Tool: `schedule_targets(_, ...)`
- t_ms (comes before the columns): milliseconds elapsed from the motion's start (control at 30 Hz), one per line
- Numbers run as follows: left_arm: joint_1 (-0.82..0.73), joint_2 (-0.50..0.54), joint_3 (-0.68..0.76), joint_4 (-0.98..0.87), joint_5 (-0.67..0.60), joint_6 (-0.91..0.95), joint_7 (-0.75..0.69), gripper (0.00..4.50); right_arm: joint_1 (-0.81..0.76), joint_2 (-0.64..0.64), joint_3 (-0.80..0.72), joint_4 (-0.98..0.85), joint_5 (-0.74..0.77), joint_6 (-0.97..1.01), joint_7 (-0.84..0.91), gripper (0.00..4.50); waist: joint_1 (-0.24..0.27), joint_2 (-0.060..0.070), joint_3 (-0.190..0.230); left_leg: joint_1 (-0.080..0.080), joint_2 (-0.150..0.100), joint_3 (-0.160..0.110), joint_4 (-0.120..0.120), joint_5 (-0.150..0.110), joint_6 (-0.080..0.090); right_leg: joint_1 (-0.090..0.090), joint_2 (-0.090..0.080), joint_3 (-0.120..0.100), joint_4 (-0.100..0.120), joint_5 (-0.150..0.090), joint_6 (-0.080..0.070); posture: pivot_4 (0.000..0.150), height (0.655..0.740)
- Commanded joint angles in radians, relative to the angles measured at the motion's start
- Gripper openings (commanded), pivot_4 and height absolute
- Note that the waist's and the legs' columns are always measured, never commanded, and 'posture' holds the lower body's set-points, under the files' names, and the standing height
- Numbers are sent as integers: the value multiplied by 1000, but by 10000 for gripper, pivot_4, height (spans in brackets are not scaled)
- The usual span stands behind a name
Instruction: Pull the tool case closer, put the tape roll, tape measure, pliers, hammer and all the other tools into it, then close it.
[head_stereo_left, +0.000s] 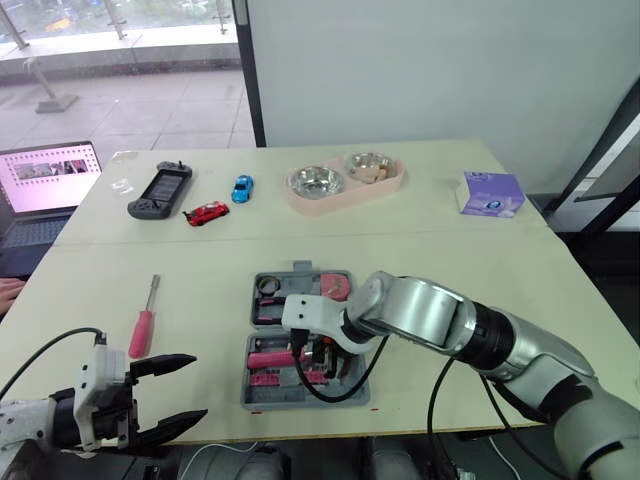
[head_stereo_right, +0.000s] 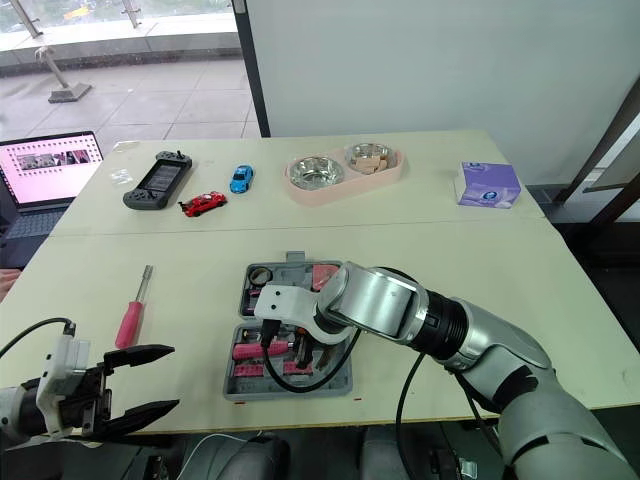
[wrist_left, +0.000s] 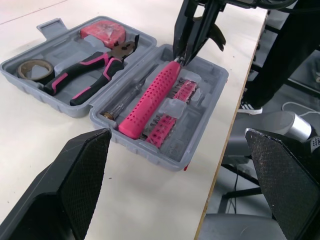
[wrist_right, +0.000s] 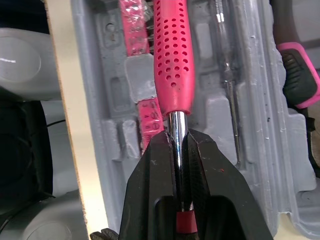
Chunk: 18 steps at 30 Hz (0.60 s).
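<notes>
The grey tool case (head_stereo_left: 300, 402) lies open near the table's front edge. Its far half holds the tape roll (wrist_left: 31, 67), the red tape measure (wrist_left: 102, 32) and the pink-handled pliers (wrist_left: 85, 75). The hammer (wrist_right: 172, 60), pink grip and steel shaft, lies slantwise over the near half beside a slim screwdriver (wrist_left: 127, 97). My right gripper (wrist_right: 175, 137) is shut on the hammer's shaft just past the grip. A pink-handled screwdriver (head_stereo_left: 143, 325) rests on the table left of the case. My left gripper (head_stereo_left: 195, 388) is open and holds nothing at the front left edge, below that screwdriver.
Along the far side sit a game controller (head_stereo_left: 160, 190), a red toy car (head_stereo_left: 206, 212), a blue toy car (head_stereo_left: 242, 187), a pink double bowl (head_stereo_left: 345, 180) and a purple box (head_stereo_left: 490, 193). A laptop (head_stereo_left: 45, 185) stands off the table's left.
</notes>
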Motion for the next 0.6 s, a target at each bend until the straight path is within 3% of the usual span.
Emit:
schedule_targets(33, 10, 1, 6, -25, -1, -15, 1, 45000, -3, 24, 1, 3, -14, -25, -3, 241, -1, 0, 0, 0, 0, 0, 0, 0, 0, 0, 0, 0, 0, 0, 0, 1500, 7239)
schedule_targets(600, 37, 2, 18, -35, -8, -21, 3, 45000, 28, 49, 11, 40, -47, -56, -6, 241, -18, 0, 0, 0, 0, 0, 0, 0, 0, 0, 0, 0, 1, 0, 0, 1500, 7239)
